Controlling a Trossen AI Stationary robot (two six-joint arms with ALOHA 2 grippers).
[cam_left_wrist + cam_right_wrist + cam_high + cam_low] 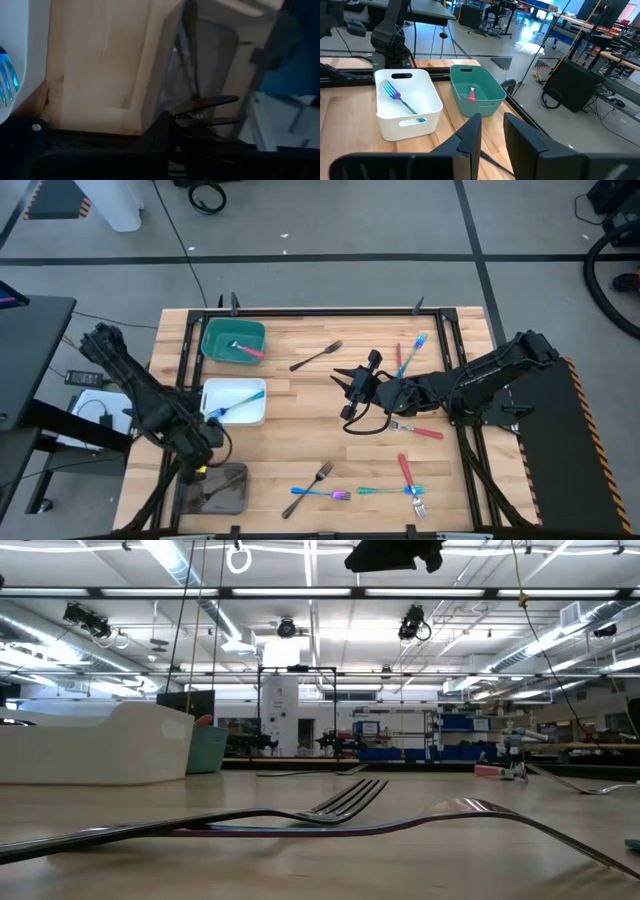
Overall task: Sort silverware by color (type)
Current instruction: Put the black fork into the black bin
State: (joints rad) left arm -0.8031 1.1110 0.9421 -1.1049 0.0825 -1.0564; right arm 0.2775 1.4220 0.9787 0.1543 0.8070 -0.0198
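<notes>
My left gripper (pixel 207 450) hangs at the table's near left, beside the grey tray (pixel 226 488), shut on a dark utensil (pixel 207 103). A dark piece (pixel 214 496) lies in that tray. The teal tray (pixel 234 340) holds a red-handled utensil (pixel 249 351). The white tray (pixel 234 402) holds an iridescent fork (pixel 395 95). My right gripper (pixel 350 392) hovers open over the table's middle, with nothing between its fingers (pixel 470 135). Loose silverware lies on the wood: a dark fork (pixel 318 356), another dark fork (pixel 320 475) and red-handled pieces (pixel 406 473). My left gripper has the dark utensil between its fingertips, and a shiny end (pixel 220 100) sticks out past them. The fingers point steeply down. The place of contact is dark in the left wrist view, so which part they have cannot be told. The utensil hangs above the grey tray (pixel 215 55).
A blue fork and a red-handled piece (pixel 410 355) lie at the far right. A red-handled one (pixel 420 432) lies under the right arm, and iridescent ones (pixel 315 494) (pixel 390 491) lie near the front edge. Dark rails (pixel 330 311) frame the tabletop.
</notes>
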